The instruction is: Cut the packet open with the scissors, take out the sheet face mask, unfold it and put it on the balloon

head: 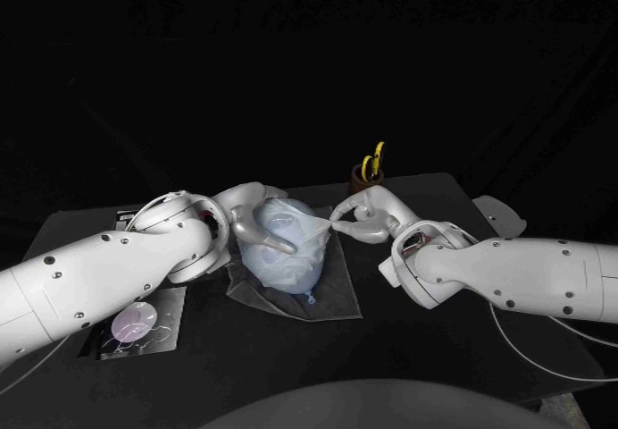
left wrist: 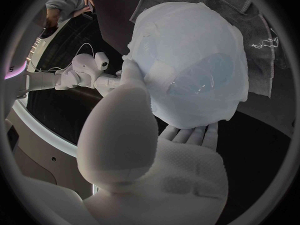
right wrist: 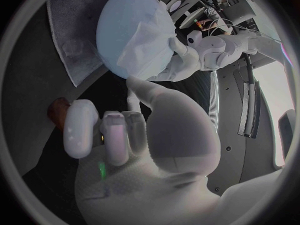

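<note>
The pale blue balloon (head: 286, 255) lies on a grey cloth (head: 322, 299) at the table's middle, with the white sheet mask (left wrist: 187, 60) draped over it. My left hand (head: 251, 222) cradles the balloon from its left. Its fingers (left wrist: 187, 134) are against the balloon and its thumb rests on the mask. My right hand (head: 363, 220) is at the balloon's right side and pinches the mask's edge (right wrist: 145, 47); its other fingers (right wrist: 94, 130) are curled in. The scissors (head: 373, 161), with yellow handles, stand in a brown holder behind the right hand.
The opened packet (head: 136, 326) lies on a dark tray at the front left, beside my left arm. The brown holder (head: 361, 179) stands near the table's far edge. The grey cloth spreads toward the front under the balloon.
</note>
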`<state>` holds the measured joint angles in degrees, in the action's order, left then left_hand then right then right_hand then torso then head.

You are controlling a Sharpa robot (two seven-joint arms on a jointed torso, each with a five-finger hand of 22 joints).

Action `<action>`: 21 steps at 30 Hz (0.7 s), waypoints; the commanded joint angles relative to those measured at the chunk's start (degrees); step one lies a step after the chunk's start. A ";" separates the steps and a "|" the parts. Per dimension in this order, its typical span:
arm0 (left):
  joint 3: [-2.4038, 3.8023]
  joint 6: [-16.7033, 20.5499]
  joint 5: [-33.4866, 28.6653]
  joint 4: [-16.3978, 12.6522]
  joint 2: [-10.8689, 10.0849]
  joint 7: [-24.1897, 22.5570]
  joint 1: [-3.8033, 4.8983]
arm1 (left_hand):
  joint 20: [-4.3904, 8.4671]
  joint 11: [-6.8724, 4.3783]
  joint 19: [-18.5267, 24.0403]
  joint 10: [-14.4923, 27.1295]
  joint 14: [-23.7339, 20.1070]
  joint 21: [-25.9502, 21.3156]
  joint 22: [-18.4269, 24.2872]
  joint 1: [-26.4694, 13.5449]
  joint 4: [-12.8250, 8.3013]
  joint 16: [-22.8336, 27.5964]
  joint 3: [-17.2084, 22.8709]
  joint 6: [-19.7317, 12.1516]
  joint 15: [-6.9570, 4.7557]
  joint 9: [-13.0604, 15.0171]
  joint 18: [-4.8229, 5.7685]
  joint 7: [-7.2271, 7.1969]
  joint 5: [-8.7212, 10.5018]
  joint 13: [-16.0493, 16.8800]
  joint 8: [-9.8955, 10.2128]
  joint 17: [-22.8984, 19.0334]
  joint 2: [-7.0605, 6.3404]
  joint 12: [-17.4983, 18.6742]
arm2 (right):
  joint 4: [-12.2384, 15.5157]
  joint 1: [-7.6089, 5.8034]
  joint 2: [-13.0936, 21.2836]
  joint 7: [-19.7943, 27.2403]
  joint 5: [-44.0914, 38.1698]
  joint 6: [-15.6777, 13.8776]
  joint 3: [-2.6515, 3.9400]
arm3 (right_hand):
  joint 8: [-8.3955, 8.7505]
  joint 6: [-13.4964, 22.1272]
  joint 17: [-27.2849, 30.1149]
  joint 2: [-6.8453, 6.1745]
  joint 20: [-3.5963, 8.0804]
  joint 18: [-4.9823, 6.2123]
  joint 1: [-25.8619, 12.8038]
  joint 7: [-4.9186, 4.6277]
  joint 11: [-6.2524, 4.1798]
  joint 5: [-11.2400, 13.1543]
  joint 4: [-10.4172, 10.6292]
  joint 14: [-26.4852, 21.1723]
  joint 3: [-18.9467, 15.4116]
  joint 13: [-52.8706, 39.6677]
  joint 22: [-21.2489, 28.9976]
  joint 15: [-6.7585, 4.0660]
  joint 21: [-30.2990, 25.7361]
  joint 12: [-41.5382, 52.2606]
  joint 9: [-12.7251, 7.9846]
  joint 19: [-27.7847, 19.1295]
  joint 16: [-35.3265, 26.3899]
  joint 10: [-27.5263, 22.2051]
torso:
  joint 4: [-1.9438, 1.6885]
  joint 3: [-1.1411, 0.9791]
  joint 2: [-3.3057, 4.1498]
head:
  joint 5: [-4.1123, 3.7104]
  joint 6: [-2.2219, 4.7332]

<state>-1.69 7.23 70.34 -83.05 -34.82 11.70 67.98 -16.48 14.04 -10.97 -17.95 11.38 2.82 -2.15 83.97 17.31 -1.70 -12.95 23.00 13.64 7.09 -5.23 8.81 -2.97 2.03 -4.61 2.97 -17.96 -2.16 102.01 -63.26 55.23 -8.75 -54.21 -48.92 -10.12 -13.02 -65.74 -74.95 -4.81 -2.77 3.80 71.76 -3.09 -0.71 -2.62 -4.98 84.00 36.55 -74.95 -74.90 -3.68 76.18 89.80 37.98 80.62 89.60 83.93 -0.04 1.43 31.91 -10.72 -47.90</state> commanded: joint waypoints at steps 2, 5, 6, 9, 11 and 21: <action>-0.06 -0.23 0.01 0.14 -0.04 0.01 -0.02 | -0.02 0.24 0.44 0.13 0.47 0.06 0.06 0.67 0.07 -0.33 -0.03 -0.37 -0.01 0.06 -0.57 7.54 -0.13 -0.01 -0.26 0.06 0.04 0.19 | -0.20 -0.02 0.28 -0.67 -1.03 -0.62 0.05 | -0.13 -0.61 -15.05 0.30 0.29 -0.26 -0.18 -0.07 -0.30 -0.17 0.06 6.00 0.26 -15.05 -7.33 -0.37 0.31 0.20 1.11 0.12 0.40 6.07 | -0.04 0.00 0.00 | 0.06 0.16; -0.06 -0.20 -0.03 0.16 -0.04 -0.01 -0.02 | -0.02 0.24 0.44 0.13 0.47 0.06 0.06 0.67 0.07 -0.33 -0.03 -0.37 -0.01 0.06 -0.57 7.54 -0.13 -0.01 -0.26 0.06 0.04 0.19 | -0.21 -0.04 0.34 0.13 -0.52 -0.94 0.07 | -0.19 -0.58 -15.05 0.20 0.30 -0.24 -0.28 -0.08 -0.31 -0.17 -0.01 6.00 0.32 -15.05 -7.30 -0.38 0.23 0.20 1.23 0.06 0.40 6.07 | -0.02 0.00 0.01 | 0.13 0.29; -0.06 -0.19 -0.05 0.18 -0.03 -0.01 -0.02 | -0.02 0.24 0.44 0.13 0.47 0.06 0.06 0.67 0.07 -0.33 -0.03 -0.37 -0.01 0.06 -0.57 7.54 -0.13 -0.01 -0.26 0.06 0.04 0.19 | -0.26 -0.06 0.34 1.16 0.54 -1.05 0.07 | -0.20 -0.26 -15.05 0.11 0.33 -0.16 -0.76 -0.15 -0.27 -0.21 0.12 6.00 0.45 -15.05 -7.13 -0.38 -0.10 0.20 1.46 -0.16 0.40 6.07 | -0.02 0.00 0.00 | 0.16 0.34; -0.06 -0.17 -0.08 0.20 -0.01 -0.03 -0.02 | -0.02 0.24 0.44 0.13 0.47 0.06 0.06 0.67 0.07 -0.33 -0.03 -0.37 -0.01 0.06 -0.57 7.54 -0.13 -0.01 -0.26 0.06 0.04 0.19 | -0.35 -0.12 0.27 3.24 2.87 -0.86 0.08 | 2.30 4.92 -15.05 -1.38 -0.07 0.22 -3.37 -1.51 0.92 -0.06 1.18 6.00 -1.36 -15.05 -6.12 0.39 -2.05 0.20 1.24 -1.52 0.40 6.07 | -0.03 0.00 -0.01 | 0.21 0.49; -0.07 -0.19 -0.10 0.22 0.00 -0.03 -0.02 | -0.02 0.24 0.44 0.13 0.47 0.06 0.06 0.67 0.07 -0.33 -0.03 -0.37 -0.01 0.06 -0.57 7.54 -0.13 -0.01 -0.26 0.06 0.04 0.19 | -0.38 -0.17 0.19 4.38 4.16 -0.56 0.09 | 4.25 7.72 -15.05 -3.10 -0.73 0.32 -5.57 -3.03 2.15 -0.24 2.29 6.00 -3.61 -15.05 -5.67 1.46 -2.98 0.20 0.39 -2.18 0.40 6.07 | -0.04 -0.01 0.00 | 0.26 0.60; -0.07 -0.13 -0.19 0.26 0.03 -0.08 -0.01 | -0.02 0.24 0.44 0.13 0.47 0.06 0.06 0.67 0.07 -0.33 -0.03 -0.37 -0.01 0.06 -0.57 7.54 -0.13 -0.01 -0.26 0.06 0.04 0.19 | -1.20 -0.73 0.10 5.13 6.21 0.77 0.20 | 6.43 9.68 -15.05 -3.50 -2.29 0.56 -5.85 -4.48 3.60 -0.37 3.58 6.00 -6.83 -15.05 -5.25 2.97 -4.04 0.20 -0.72 -2.95 0.40 6.07 | 0.00 0.01 0.02 | 0.25 0.76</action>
<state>-1.70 7.25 70.21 -82.82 -34.87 11.69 67.98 -16.48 14.04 -10.97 -17.95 11.38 2.82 -2.17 83.97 17.31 -1.70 -12.95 23.00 13.64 7.10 -5.21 8.80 -2.97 2.03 -4.55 2.96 -17.96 -2.16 100.94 -63.92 55.35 -5.08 -49.40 -49.24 -9.96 -6.78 -56.04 -74.95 -8.43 -4.63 3.48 65.48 -7.59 2.48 -2.67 -1.36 84.12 29.97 -74.93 -74.95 -1.10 72.32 89.69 37.28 77.54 89.76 84.03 -0.07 1.43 31.91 -10.39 -47.16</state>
